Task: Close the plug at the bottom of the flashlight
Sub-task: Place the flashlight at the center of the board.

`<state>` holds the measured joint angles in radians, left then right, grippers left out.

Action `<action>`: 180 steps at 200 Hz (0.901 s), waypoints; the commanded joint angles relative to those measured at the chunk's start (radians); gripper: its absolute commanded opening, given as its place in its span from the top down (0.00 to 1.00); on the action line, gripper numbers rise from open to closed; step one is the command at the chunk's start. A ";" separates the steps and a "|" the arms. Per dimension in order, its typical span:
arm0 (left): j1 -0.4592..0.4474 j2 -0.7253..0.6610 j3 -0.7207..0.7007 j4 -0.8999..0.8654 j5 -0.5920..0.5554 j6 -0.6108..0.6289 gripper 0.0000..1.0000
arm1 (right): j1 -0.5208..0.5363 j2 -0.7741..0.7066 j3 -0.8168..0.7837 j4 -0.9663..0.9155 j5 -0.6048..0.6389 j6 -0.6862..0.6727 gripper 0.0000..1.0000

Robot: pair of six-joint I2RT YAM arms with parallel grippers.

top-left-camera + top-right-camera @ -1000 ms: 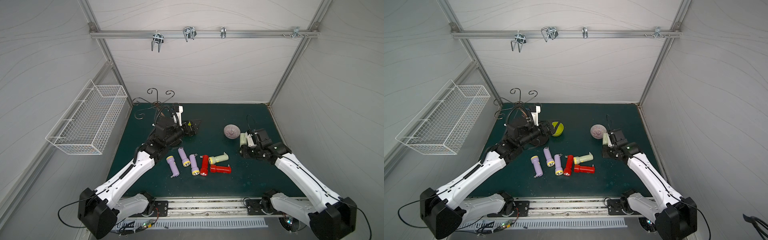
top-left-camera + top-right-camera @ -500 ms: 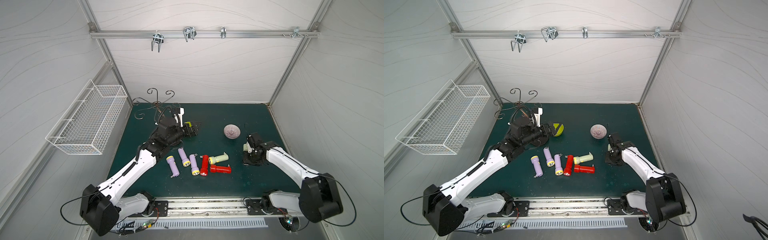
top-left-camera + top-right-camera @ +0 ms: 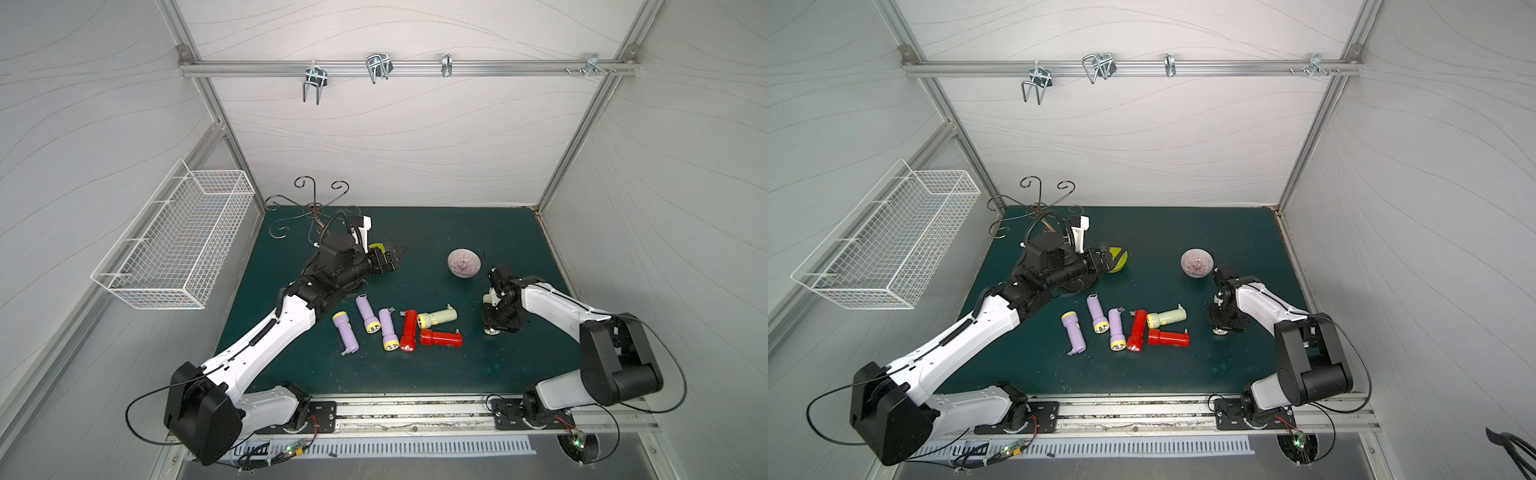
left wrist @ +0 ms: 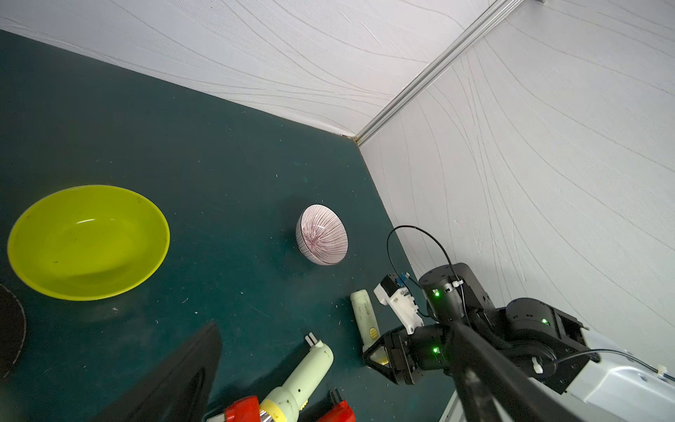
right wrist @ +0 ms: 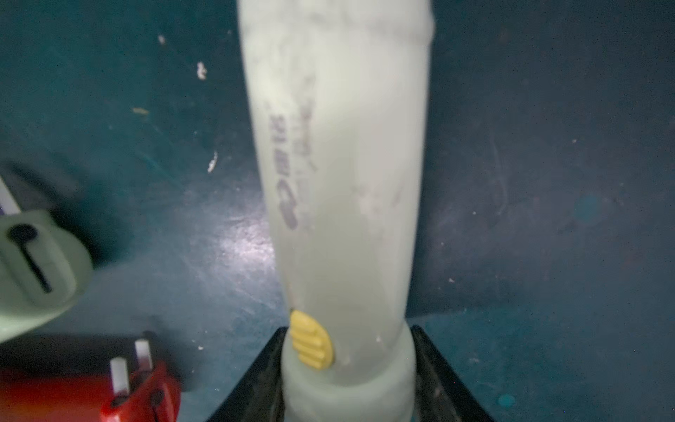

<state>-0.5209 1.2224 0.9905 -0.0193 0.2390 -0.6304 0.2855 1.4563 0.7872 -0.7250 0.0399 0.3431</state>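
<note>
Flashlights point(image 3: 408, 330) on mat point(image 3: 457, 224), bowl point(image 3: 464, 262) behind

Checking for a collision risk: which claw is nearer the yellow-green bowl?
Left. The left claw hangs open right by the yellow-green bowl; the right claw is far across the mat, around a pale green flashlight.

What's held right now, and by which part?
Left gripper: nothing. Right gripper: jaws flank the head of the pale green flashlight, by its yellow switch; clamping cannot be told.
</note>
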 commanded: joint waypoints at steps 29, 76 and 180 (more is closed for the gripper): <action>0.016 0.040 0.065 0.008 0.074 -0.035 0.00 | -0.015 -0.045 -0.003 0.020 -0.010 0.000 0.27; 0.018 0.025 0.063 0.003 0.071 -0.025 0.00 | -0.014 -0.188 0.031 -0.019 -0.016 0.038 0.16; 0.016 0.006 0.072 -0.053 0.073 -0.023 0.02 | 0.208 -0.348 0.096 0.001 0.086 0.007 0.40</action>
<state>-0.5076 1.2495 1.0042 -0.0570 0.3042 -0.6510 0.3748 1.0920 0.8639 -0.7406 0.0708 0.3862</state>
